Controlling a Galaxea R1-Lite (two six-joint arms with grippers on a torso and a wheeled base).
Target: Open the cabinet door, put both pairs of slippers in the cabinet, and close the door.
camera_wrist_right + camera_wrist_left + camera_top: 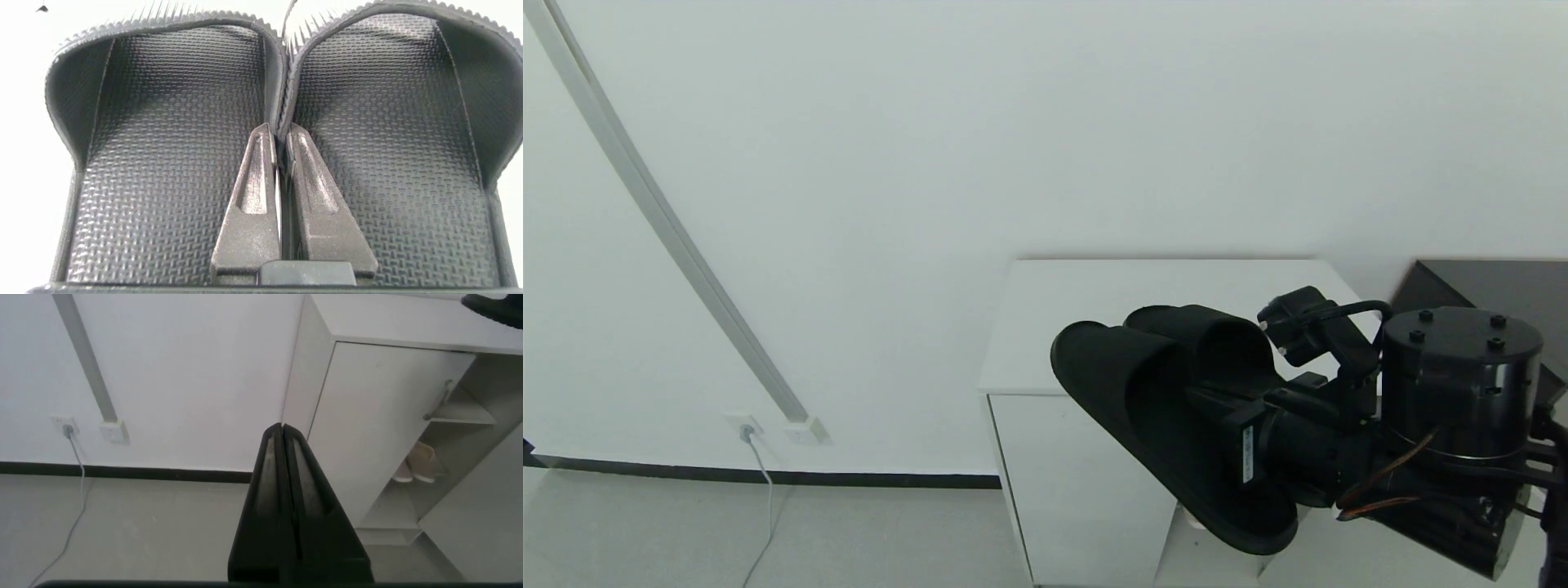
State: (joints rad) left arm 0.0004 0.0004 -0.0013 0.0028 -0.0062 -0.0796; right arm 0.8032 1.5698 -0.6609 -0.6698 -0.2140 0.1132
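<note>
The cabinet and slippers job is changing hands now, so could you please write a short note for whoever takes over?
Right gripper: shut on the pair of black slippers, pinching their inner edges together and holding them up in front of the white cabinet.
Left gripper: shut, holding nothing.
Done: the cabinet is open, and the pale slippers sit inside it.
Left: place the black pair inside, then close the door.
</note>
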